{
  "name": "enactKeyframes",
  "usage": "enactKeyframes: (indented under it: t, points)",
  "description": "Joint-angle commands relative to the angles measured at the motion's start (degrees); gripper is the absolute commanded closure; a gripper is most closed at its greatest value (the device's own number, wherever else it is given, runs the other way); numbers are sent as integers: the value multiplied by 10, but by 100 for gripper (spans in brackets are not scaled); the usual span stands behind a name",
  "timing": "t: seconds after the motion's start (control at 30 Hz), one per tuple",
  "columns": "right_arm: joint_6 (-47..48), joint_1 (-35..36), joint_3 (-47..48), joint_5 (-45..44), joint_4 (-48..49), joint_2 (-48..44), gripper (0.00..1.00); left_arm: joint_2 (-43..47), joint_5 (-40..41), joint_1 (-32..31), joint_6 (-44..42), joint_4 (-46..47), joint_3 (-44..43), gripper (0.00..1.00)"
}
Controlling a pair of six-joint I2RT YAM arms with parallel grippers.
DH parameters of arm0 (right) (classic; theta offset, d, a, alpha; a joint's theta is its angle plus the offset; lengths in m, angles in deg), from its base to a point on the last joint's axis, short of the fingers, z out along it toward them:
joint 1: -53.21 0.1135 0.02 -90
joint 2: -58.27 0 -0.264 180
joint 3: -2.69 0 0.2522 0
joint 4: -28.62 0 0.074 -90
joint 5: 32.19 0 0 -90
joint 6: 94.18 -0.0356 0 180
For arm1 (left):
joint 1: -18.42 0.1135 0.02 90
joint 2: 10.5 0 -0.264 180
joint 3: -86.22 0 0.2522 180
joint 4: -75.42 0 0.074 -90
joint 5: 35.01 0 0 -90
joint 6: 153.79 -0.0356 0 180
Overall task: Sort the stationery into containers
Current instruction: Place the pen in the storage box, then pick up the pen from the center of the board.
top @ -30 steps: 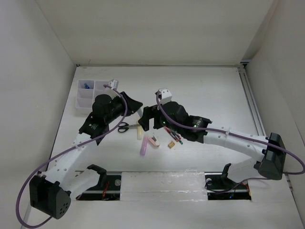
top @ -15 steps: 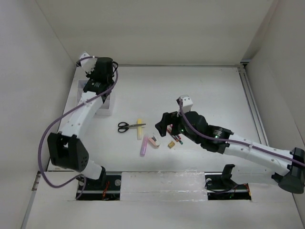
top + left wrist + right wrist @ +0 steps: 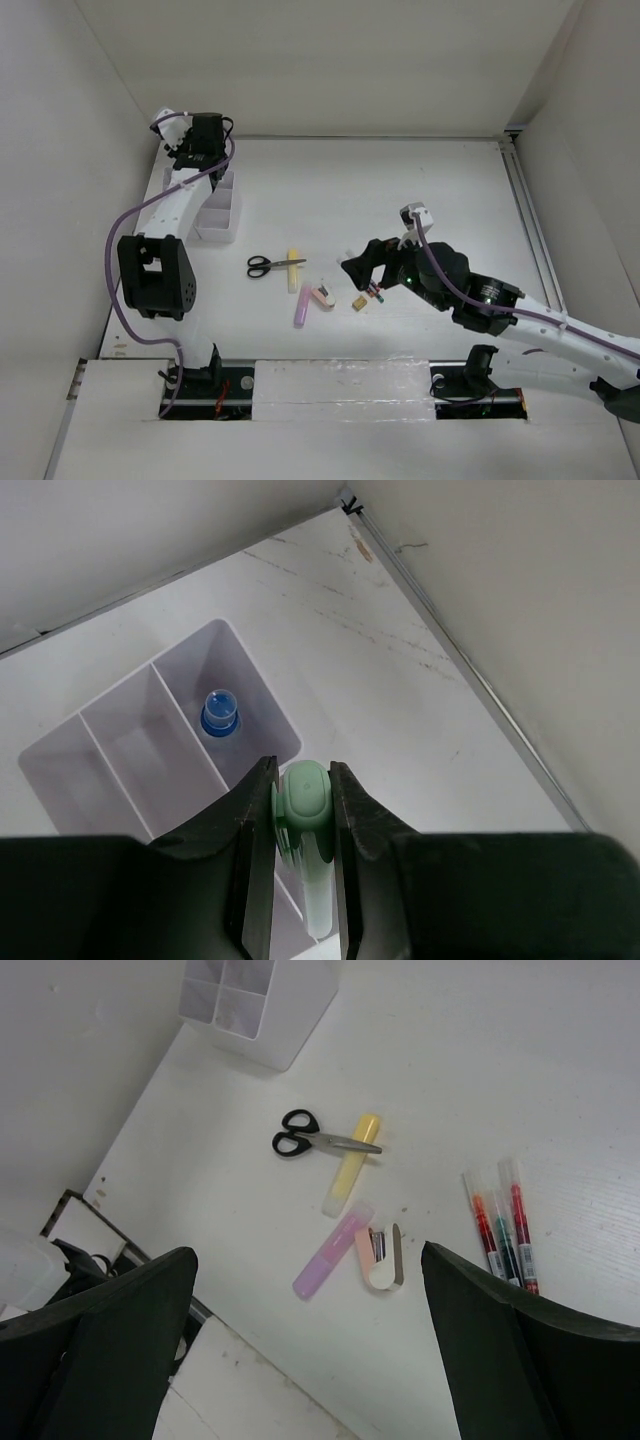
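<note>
My left gripper (image 3: 303,780) is shut on a green highlighter (image 3: 307,798) and hangs above the white divided box (image 3: 150,672), the container, at the table's far left (image 3: 220,215). A blue-capped bottle (image 3: 220,712) stands in one compartment. My right gripper (image 3: 308,1252) is wide open above the loose stationery, touching nothing. Under it lie black-handled scissors (image 3: 310,1141), a yellow highlighter (image 3: 352,1165), a pink highlighter (image 3: 333,1250), a small pink and white piece (image 3: 382,1258) and three pens (image 3: 500,1225). A tan block (image 3: 357,302) lies by the pens.
White walls close in the table at the left, back and right; the left gripper (image 3: 202,138) is close to the back left corner. A metal rail (image 3: 530,215) runs along the right edge. Both arm bases (image 3: 340,385) stand at the near edge.
The left arm has swung from the middle of the table to the far left corner above the box. The right arm has drawn back toward the right and near side.
</note>
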Motion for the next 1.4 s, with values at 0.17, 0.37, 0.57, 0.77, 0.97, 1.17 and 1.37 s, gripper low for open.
enactKeyframes:
  t: [0.17, 0.37, 0.57, 0.77, 0.97, 1.17, 1.37]
  points:
    - [1, 5, -3, 15, 6, 4, 0, -13, 32, -2, -15, 58, -9, 100]
    - [6, 5, -3, 15, 6, 16, 0, -34, 27, -2, -2, 52, -9, 87]
    - [18, 5, 9, 30, 6, 46, 0, -34, 15, -2, -2, 44, -15, 42]
    - [18, 5, 36, 12, 1, 110, 0, 55, 3, -21, -37, 70, -15, 0]
    - [-92, 38, 122, -122, -87, 235, 0, 104, -112, -26, -67, -10, -116, 0]
    - [-157, 44, 205, -158, -99, 378, 7, 160, -182, -26, -77, -109, -124, 0]
    - [-155, 49, 307, -149, -115, 503, 29, 255, -216, -26, -94, -175, -66, 0]
